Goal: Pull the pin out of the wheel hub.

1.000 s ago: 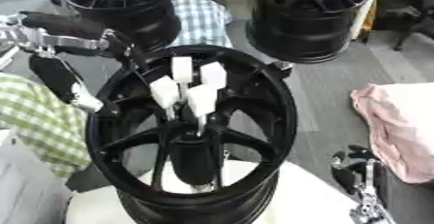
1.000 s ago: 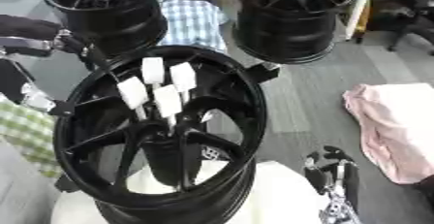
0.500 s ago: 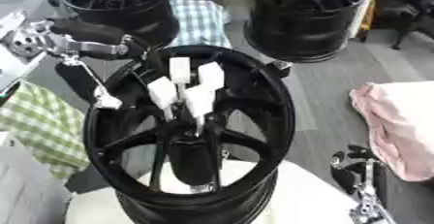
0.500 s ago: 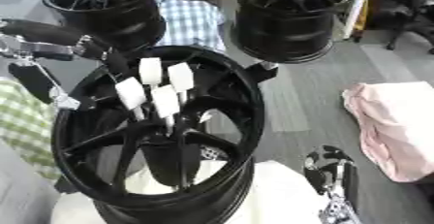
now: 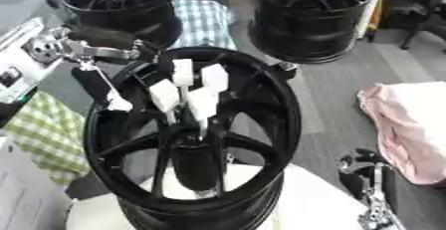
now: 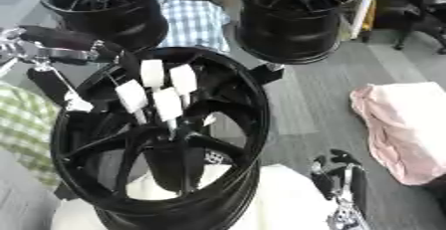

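A black spoked wheel hub stands tilted on a white round surface in the middle. Several pins with white block heads stick up on thin stems from its centre. My left hand comes in from the left at the hub's upper-left rim. It is open, with a straight, pale-tipped finger hanging down over the rim, a little left of the pins and not touching them. Another dark finger with silver joints reaches right above it, toward the pins. My right hand rests open at the lower right, fingers up, away from the hub.
Two more black wheels stand behind, with a blue checked cloth between them. A green checked cloth lies on the left and a pink cloth on the right. Grey floor lies between the hub and the pink cloth.
My left arm and hand have moved right, a little further in over the rim's upper-left edge, closer to the pins. Pins, hub and right hand have not moved.
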Available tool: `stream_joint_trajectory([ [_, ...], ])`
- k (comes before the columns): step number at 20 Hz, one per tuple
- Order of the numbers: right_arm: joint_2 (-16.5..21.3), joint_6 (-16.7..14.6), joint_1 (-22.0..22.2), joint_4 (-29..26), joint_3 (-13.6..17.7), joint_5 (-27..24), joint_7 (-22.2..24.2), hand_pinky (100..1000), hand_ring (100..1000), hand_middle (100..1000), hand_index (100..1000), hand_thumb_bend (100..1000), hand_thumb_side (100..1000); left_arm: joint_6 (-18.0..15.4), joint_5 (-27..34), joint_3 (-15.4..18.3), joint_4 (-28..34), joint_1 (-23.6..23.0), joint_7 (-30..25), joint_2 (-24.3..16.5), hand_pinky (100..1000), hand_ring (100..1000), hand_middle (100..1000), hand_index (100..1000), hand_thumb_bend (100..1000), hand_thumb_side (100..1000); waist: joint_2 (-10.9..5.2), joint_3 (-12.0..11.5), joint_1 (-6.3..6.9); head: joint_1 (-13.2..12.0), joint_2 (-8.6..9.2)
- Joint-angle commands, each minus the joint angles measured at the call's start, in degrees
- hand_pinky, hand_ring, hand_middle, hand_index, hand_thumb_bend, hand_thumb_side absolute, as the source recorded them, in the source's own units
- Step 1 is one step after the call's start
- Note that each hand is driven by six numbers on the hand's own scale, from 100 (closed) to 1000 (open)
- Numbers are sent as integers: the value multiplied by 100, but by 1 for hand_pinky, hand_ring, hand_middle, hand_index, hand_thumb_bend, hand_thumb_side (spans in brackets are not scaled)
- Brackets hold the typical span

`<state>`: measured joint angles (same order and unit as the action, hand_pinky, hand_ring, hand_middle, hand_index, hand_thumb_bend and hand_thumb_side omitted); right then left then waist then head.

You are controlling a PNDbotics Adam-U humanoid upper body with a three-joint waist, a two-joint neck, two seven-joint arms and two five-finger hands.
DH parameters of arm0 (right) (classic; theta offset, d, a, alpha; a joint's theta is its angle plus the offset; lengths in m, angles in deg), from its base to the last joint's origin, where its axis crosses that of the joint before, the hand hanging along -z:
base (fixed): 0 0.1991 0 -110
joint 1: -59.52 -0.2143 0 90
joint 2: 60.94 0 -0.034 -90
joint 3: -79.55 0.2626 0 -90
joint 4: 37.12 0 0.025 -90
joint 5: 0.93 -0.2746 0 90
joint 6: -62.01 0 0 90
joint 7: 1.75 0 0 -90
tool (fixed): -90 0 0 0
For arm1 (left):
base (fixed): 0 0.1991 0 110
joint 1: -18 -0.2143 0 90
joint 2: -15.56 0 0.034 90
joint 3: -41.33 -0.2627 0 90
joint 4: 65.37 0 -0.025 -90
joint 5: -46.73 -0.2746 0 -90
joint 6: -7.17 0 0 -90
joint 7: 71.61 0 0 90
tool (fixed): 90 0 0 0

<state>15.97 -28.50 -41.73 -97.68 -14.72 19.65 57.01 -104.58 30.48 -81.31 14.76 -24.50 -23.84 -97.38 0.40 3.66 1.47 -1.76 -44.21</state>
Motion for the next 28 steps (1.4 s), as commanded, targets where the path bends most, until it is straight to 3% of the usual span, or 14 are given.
stream_joint_trajectory([
  [1, 87, -24, -73, -71, -24, 35, 12, 661, 510, 618, 751, 100, 211, -1139, -147, -27, -101, 166, -974, -32, 906, 899, 905, 927, 307, 212, -70, 18, 7, 8, 9],
  [12, 69, -39, -80, -88, -40, 50, 21, 661, 511, 619, 751, 100, 212, -1369, -340, -58, -435, 206, -974, 139, 866, 838, 865, 915, 270, 165, -57, 63, 19, 10, 9],
  [28, 57, -48, -90, -101, -46, 53, 26, 660, 511, 619, 751, 100, 212, -1411, -268, -287, -442, 187, -974, 229, 828, 760, 820, 882, 205, 101, -51, 92, 26, -17, 9],
])
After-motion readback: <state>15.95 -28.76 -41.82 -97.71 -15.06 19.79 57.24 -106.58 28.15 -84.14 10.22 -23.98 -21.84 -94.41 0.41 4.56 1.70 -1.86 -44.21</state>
